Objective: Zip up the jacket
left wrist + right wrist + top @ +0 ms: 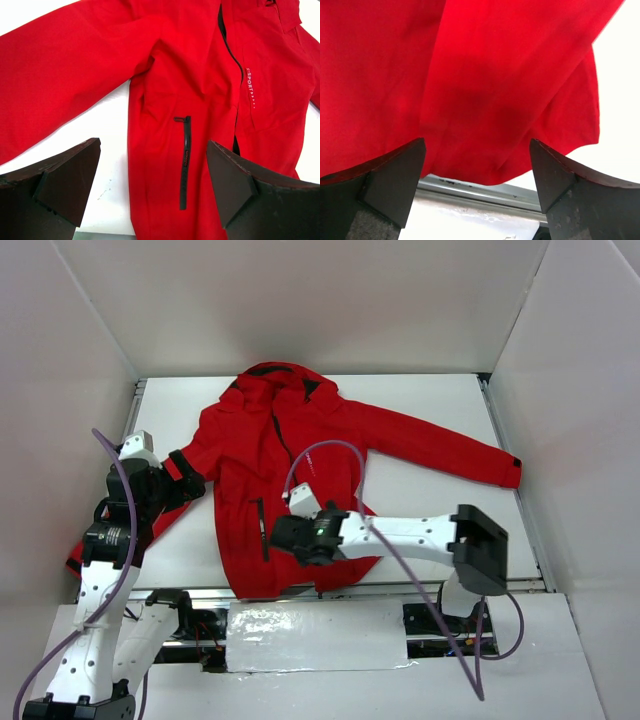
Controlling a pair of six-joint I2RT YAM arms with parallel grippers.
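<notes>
Red jacket (300,440), top view: spread front up on the white bench (440,400); hood (275,380) toward the far side; long sleeve (440,445) stretched out to the right, ending in a black cuff tab (516,468); other sleeve (80,558) running down to the near left corner, past the left arm
Front zip (283,445), top view: dark line from the collar down the chest; how far it is closed cannot be told from here
Left end effector (188,480), top view: at the jacket's left side, close to where the other sleeve joins the body
Right end effector (282,535), top view: over the lower part of the jacket, near the hem, just right of a dark pocket zip (262,528)
Left wrist view, fingers (65,185): spread wide, nothing between them, not touching the cloth
Left wrist view, cloth: pocket zip lying between the two fingers; white chest logo (251,86) further off, just beside the front zip; a wedge of bare bench between sleeve and body
Right wrist view, fingers (390,185): spread wide, nothing pinched
Right wrist view, cloth: plain red hem filling the upper part; its lower edge lying along a metal rail (485,192) at the near side of the bench; bare bench to the right
</notes>
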